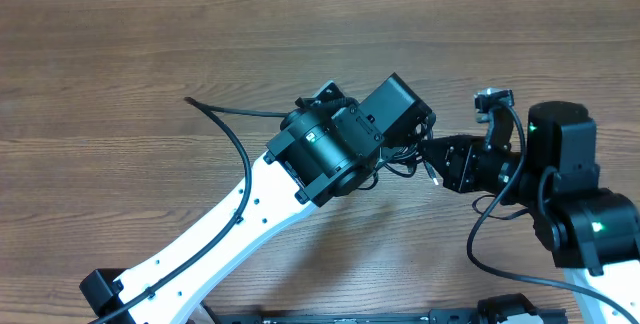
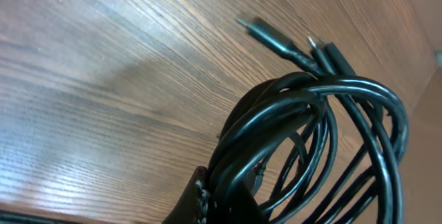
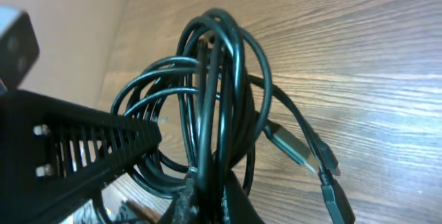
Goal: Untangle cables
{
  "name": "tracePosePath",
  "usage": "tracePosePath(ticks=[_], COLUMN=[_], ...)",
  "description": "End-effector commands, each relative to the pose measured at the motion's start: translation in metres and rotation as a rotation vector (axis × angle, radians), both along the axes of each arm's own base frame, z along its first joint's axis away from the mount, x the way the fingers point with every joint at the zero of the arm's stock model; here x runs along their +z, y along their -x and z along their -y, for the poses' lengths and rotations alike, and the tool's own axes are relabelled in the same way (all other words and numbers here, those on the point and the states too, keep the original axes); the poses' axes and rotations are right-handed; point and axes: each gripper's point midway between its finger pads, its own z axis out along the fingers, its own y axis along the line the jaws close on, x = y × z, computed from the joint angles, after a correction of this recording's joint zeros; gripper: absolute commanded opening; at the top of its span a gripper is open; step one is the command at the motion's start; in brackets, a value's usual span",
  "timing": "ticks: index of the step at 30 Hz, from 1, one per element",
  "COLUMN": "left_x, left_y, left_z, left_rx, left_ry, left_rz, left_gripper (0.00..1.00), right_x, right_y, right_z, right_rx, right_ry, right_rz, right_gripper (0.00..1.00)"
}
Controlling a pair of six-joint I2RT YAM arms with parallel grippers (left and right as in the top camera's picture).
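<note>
While both arms hold one knot of cord, we log the hazards from left to right.

Far out to the left of the left jaws, the left arm's own camera cable arcs above the wooden table [image 1: 120, 44]. If the arms part quickly, we expect it to swing with the left arm and perhaps snag.

The left gripper [image 2: 228, 204] is clenched low on the cable bundle [image 2: 311, 134], with several glossy loops rising straight out of its jaws. It appears to pinch more than one strand. Pulling from that grip would likely tighten the coil rather than free a single cord.

Just beyond the loops, away from the left jaws, the plug ends [image 2: 273, 37] stick out over the wood. A plug could catch inside a loop as the strands slide, and lock the tangle.

Between the two sets of jaws the bundle hangs off the table, so nothing supports it if one grip slips.

The right gripper [image 3: 214, 207] is likewise clamped on the base of the same loops, very near the left one. With so little slack between them, we judge that a strong opposing pull risks straining the connectors, or the fingers colliding.
</note>
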Motion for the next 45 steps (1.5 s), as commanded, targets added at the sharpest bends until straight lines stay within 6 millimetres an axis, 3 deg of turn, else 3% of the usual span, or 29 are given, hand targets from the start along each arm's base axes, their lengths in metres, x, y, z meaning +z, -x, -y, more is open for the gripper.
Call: tracePosePath(ticks=[1,16,25,29,33,36,45], left_x=[0.008,0.007,0.009,0.013,0.017,0.018,0.019], left_y=[-0.007,-0.007,-0.014,-0.018,-0.022,-0.022,-0.019], left_z=[-0.008,-0.012,-0.017,-0.014,-0.007,-0.004,0.002], left_rx=[0.087,0.077,-0.039,-0.122,-0.209,-0.238,-0.289], left_ry=[0.01,-0.019,-0.117,-0.151,-0.174,-0.174,-0.175], left_rz=[0.03,0.038,0.116,0.16,0.208,0.221,0.23], left_gripper=[0.04,0.04,0.04,0.04,0.04,0.04,0.04], right_x=[0.011,-0.012,-0.011,-0.007,0.005,0.015,0.019], right_y=[-0.001,-0.005,-0.006,-0.003,0.004,0.009,0.008], right_z=[0.008,0.042,0.041,0.03,0.009,-0.004,-0.007], right_rx=[-0.085,-0.344,-0.338,-0.222,-0.048,0.053,0.063], right_ry=[-0.007,0.055,0.057,0.069,0.034,-0.005,-0.022], right_rz=[0.011,-0.12,-0.115,-0.06,0.015,0.062,0.078], right_gripper=[0.04,0.04,0.04,0.04,0.14,0.29,0.38])
